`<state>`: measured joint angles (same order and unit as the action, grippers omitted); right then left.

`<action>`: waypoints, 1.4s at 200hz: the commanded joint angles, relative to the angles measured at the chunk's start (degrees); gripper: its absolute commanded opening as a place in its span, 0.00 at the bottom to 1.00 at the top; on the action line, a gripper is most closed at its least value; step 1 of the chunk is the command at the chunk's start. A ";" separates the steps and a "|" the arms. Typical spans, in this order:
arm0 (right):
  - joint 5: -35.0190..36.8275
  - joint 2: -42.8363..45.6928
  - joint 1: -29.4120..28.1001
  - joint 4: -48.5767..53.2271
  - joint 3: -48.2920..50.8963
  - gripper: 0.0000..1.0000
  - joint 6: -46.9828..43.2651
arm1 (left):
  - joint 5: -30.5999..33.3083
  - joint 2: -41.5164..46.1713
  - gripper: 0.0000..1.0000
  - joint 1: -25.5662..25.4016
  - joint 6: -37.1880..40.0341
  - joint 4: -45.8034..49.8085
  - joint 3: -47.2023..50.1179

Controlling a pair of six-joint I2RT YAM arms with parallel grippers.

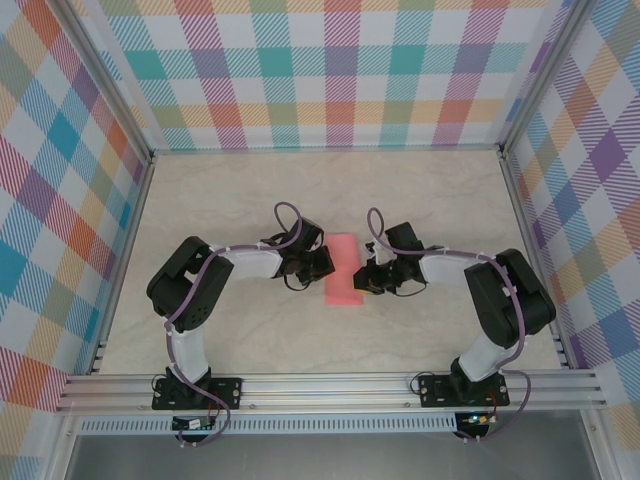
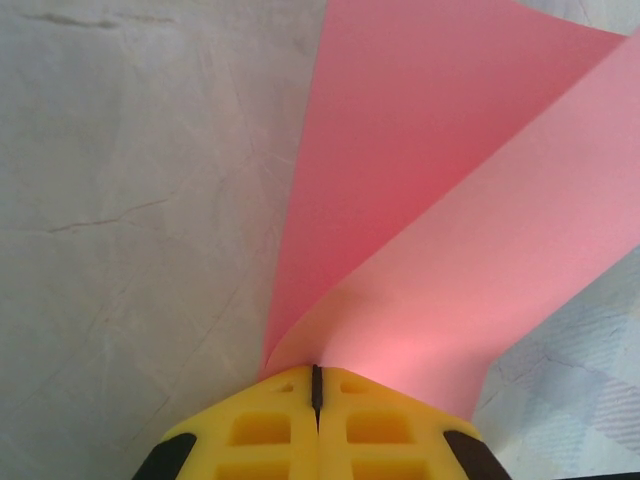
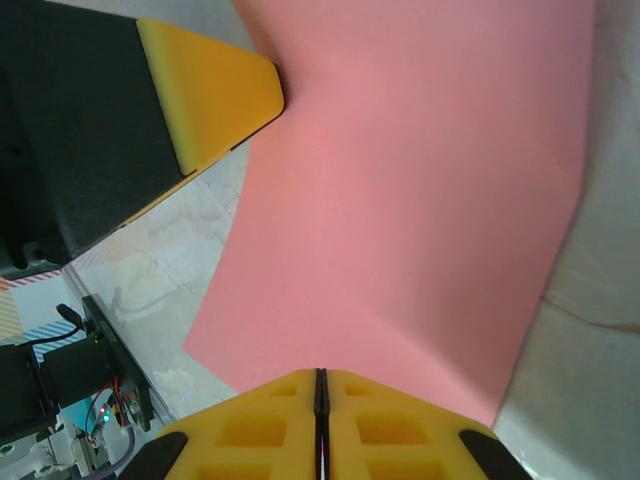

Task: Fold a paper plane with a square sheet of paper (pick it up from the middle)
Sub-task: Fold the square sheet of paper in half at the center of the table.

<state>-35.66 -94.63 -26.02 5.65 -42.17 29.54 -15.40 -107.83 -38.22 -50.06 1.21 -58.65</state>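
The square sheet of paper sits in the middle of the table, and from my top external feed it reads as a narrow salmon-pink strip running away from the arms, longer than it is wide. It is plain and unmarked. It lies directly between the two grippers, with the left gripper at its left edge and the right gripper at its right edge near the closer end.

On the left wrist feed the paper is doubled over on itself. One layer runs straight away from the fingers, and a second, paler layer sweeps out to the right, the two meeting in a soft rounded bend just at the fingertips. I see no sharp crease there. The left gripper has its yellow pads pressed together with only a thin dark seam showing, and the bend of the paper is pinched in that seam.

On the right wrist feed the sheet spreads out broad and smooth with a gentle curve across it. The right gripper is likewise closed tight, its tips over the paper. At upper left, a yellow fingertip of the left gripper meets the paper's far edge.

Pale marbled tabletop surrounds the sheet, and plaid walls enclose it.
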 commanded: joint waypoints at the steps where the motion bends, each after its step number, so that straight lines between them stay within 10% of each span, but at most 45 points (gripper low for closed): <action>1: -1.29 -1.57 -0.60 -0.79 2.76 0.10 -0.04 | 1.55 0.16 0.00 -0.75 0.78 4.68 1.52; 196: 3.13 -2.61 -0.88 5.67 2.57 0.09 -3.49 | 1.60 -0.01 0.00 -0.78 1.28 5.21 1.47; 280: 5.67 -3.33 2.03 9.74 -13.26 0.10 -4.15 | 2.21 0.18 0.00 -0.78 1.47 5.64 1.88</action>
<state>-29.93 -94.50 -25.39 15.57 -51.64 26.35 -15.38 -107.81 -38.24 -49.80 1.34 -58.65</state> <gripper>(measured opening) 0.097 0.040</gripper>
